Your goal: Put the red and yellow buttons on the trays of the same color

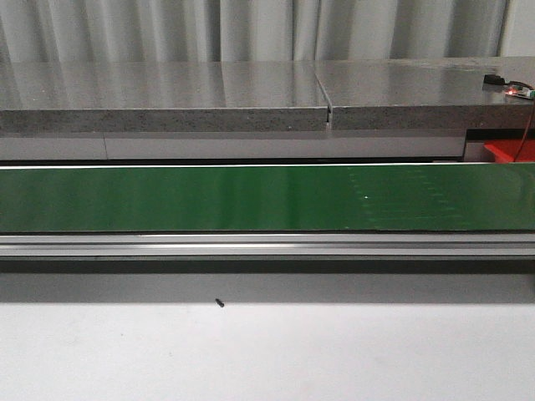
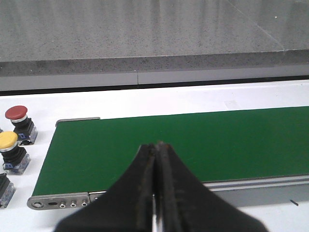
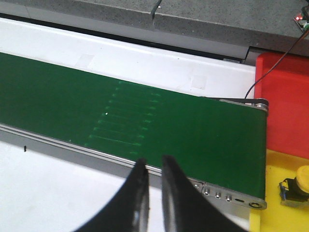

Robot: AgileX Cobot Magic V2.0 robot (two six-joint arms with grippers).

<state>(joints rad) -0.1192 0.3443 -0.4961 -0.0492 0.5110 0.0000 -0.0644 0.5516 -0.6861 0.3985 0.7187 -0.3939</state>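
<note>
In the left wrist view a red button and a yellow button stand on black bases on the white table, beside the end of the green belt. My left gripper is shut and empty over the belt's near edge, well apart from both. In the right wrist view the red tray and the yellow tray lie past the belt's other end. A yellow button sits on the yellow tray. My right gripper is slightly open and empty above the belt's near rail. Neither gripper shows in the front view.
The belt runs across the whole front view, with a grey stone ledge behind it and the red tray's corner at the right. A third dark button base is cut off by the frame edge. A black cable crosses the red tray.
</note>
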